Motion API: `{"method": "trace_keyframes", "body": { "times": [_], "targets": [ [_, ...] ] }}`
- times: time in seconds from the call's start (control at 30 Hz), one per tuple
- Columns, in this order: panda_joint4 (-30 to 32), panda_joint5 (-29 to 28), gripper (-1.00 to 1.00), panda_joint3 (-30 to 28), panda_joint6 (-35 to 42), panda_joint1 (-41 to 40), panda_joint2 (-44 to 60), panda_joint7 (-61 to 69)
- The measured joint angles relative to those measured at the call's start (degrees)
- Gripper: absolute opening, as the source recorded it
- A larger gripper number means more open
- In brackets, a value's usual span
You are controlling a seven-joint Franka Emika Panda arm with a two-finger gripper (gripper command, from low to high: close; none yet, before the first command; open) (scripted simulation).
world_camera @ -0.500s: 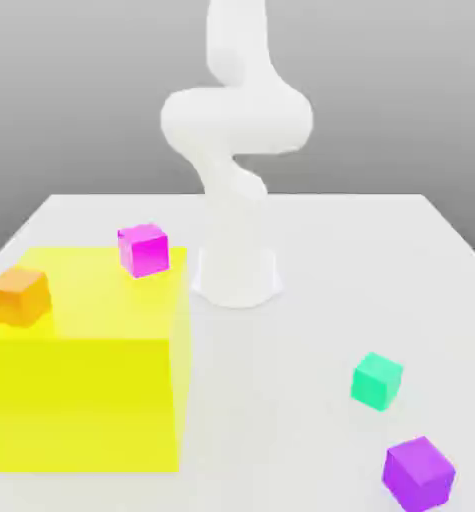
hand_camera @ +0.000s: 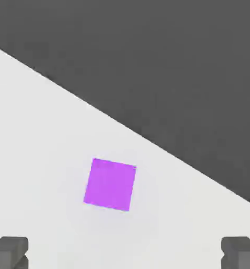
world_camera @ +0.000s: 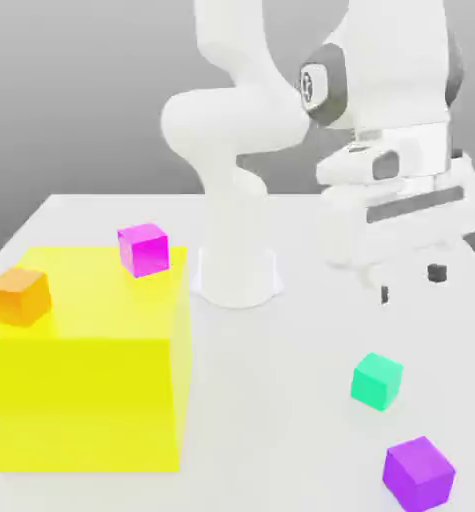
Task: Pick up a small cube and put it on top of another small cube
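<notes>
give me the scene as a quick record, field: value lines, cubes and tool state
tool: open tool, empty, raised above the table
teal-green cube: on the table, untouched
purple cube: on the table, beside the teal-green one, nearer the camera
yellow block: large, at the exterior view's left
magenta cube: on top of the yellow block
orange cube: on top of the yellow block
stacking: not yet done

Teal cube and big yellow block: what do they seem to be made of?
It is a render, so the material stays open. The teal cube looks like matte plastic or painted wood: flat even colour, no grain, no glare, sharp edges. The big yellow block reads the same, with a uniform bright face and soft shading only. The hand hangs open above the table, holding nothing.
</notes>
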State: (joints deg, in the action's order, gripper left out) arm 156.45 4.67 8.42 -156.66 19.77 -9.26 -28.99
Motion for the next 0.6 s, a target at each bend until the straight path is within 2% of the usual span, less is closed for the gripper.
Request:
{"method": "trace_keyframes", "body": {
  "times": [0.17, 0.37, 0.4, 0.6],
  "targets": [
    [5.6, -5.7, 0.0, 2.3, -7.5, 3.5, 10.6, -0.8],
    [4.0, -13.4, 0.0, -4.7, -17.5, 8.8, 23.1, -6.1],
    [3.7, -13.7, -1.0, -5.5, -18.6, 9.5, 24.4, -6.5],
    [3.6, -14.1, -1.0, -5.9, -19.1, 9.9, 25.1, -6.8]
  ]
}}
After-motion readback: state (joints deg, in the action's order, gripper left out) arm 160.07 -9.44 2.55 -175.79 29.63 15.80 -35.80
